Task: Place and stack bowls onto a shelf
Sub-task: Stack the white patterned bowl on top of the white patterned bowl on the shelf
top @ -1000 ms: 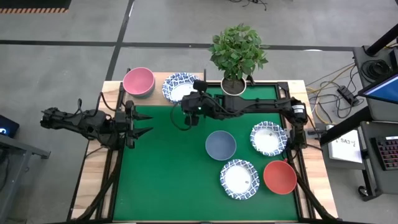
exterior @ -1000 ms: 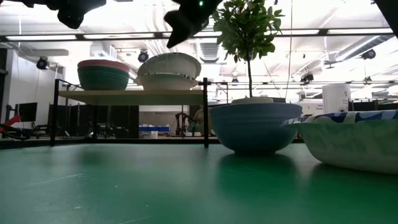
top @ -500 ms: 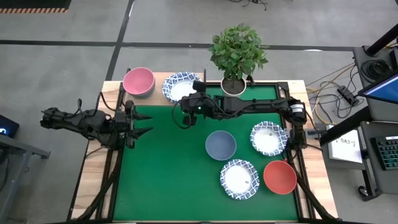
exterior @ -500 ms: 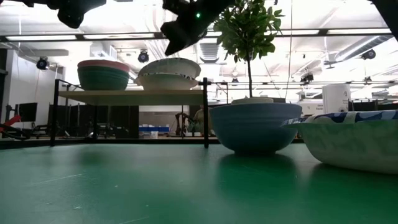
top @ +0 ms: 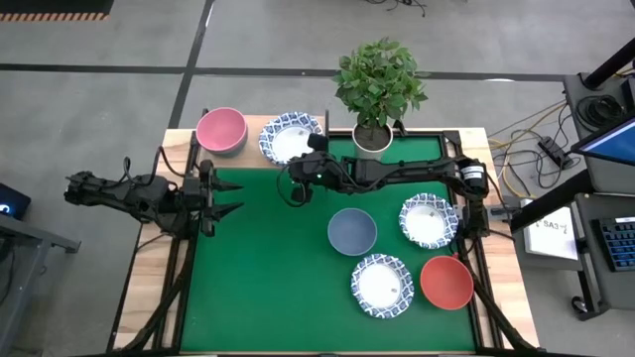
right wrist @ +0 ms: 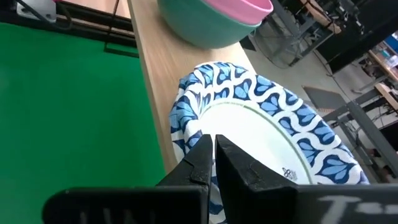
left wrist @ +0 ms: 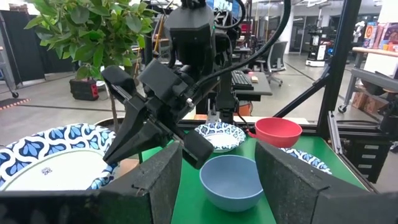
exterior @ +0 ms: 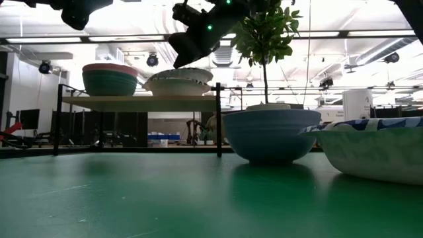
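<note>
The shelf [exterior: 139,102] stands at the table's far left. On it a pink bowl [top: 220,130] sits nested in a dark green bowl [exterior: 109,83], and beside them two patterned bowls are stacked [exterior: 180,80]. My right gripper [right wrist: 211,146] is shut at the upper patterned bowl's [top: 288,137] rim. My left gripper [left wrist: 217,180] is open and empty above the table's left side [top: 223,198]. A grey-blue bowl [top: 351,231], two patterned bowls [top: 428,219] [top: 382,286] and a red bowl [top: 446,282] rest on the green mat. My right gripper presses on the inside of the upper patterned bowl on the side nearest the green mat, both fingertips inside the wall as far as the wrist view shows. The fingers slant down from the table's right side. The bowl sits nearly level in the lower patterned bowl.
A potted plant [top: 373,136] stands just right of the shelf, close to my right arm. The shelf's black post [exterior: 218,119] marks its right end. The green mat's left half [top: 258,268] holds no bowls.
My right gripper has gone down a little over the shelf. The upper patterned bowl, resting tilted on the lower one a second ago, has come down and levelled out onto it.
</note>
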Motion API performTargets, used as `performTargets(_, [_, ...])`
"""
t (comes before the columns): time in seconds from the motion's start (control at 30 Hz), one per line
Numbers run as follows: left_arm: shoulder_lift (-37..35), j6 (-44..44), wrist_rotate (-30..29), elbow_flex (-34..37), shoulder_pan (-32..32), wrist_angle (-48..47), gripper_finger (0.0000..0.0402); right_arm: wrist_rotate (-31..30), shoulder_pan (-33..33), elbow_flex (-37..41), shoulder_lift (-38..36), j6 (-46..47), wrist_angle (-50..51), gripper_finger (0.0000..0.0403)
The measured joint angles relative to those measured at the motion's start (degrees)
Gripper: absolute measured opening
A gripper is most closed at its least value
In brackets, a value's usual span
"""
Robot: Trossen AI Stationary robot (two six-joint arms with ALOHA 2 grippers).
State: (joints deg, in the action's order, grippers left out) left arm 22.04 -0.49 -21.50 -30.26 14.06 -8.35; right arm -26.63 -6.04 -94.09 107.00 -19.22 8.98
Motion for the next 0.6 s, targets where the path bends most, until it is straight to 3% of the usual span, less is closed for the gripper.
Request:
performTargets(0.4, [0.0,0.0,0.0,0.0,0.0,0.2,0.0187,-0.9,1.0,-0.3,-1.5,-0.2,-1.7,0.0009])
performTargets(0.6, [0.0,-0.2,0.0,0.0,0.0,-0.2,0.0187,-7.1,2.4,-0.3,-4.8,3.3,5.1,0.0009])
